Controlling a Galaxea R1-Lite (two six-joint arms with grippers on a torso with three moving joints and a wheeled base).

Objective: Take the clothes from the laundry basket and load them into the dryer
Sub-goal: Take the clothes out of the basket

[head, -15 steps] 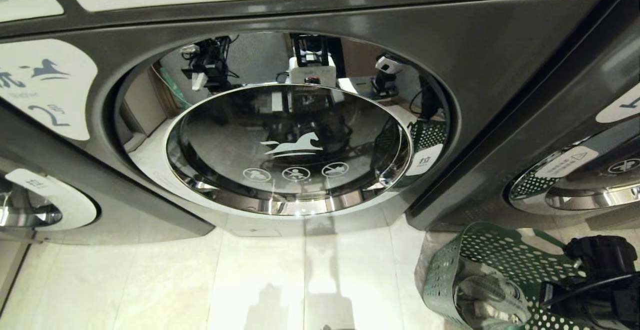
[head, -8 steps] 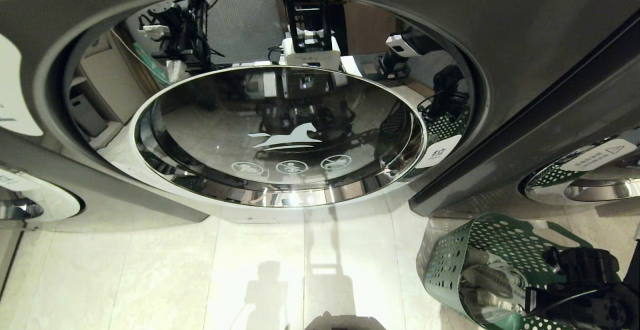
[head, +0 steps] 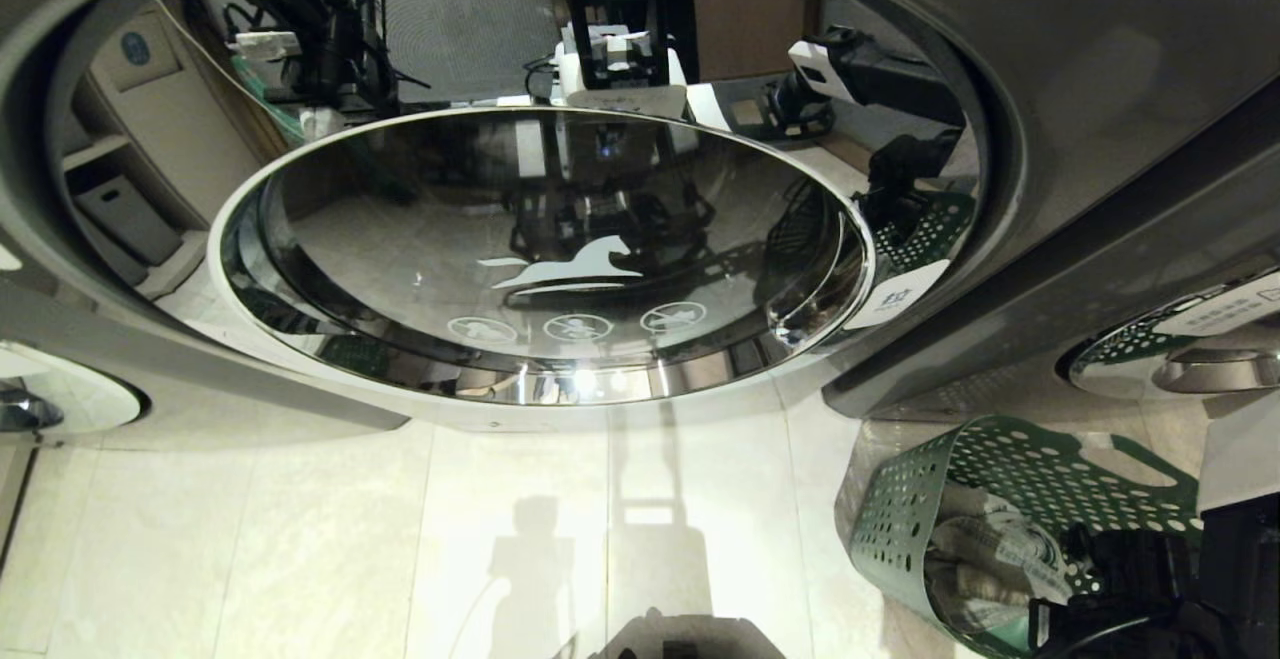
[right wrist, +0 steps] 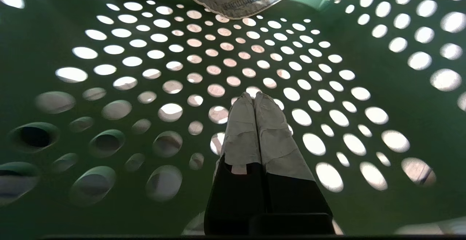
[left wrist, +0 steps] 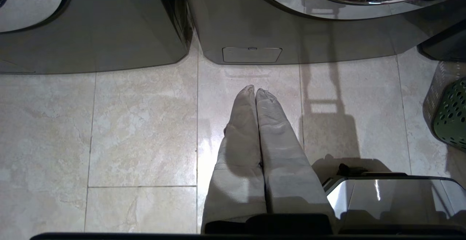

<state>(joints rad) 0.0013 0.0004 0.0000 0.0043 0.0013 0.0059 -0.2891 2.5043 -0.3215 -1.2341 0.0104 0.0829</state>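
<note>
- Clothes [head: 985,564] lie bunched in the green laundry basket [head: 900,524] on the floor [head: 300,539], right of the dryer [head: 1050,89], its door [head: 540,249] closed
- Right gripper [right wrist: 253,95] inside the basket, fingers clenched, empty
- Left gripper [left wrist: 255,90] over floor tiles, fingers pressed together

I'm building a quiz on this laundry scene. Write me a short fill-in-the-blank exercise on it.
1. The dryer door is ____.
2. The right gripper is inside the ____ laundry basket, fingers pressed together.
3. The left gripper, also shut, hangs over the tiled ____.
4. The clothes lie in the ____.

Missing words: closed; green; floor; basket
</note>
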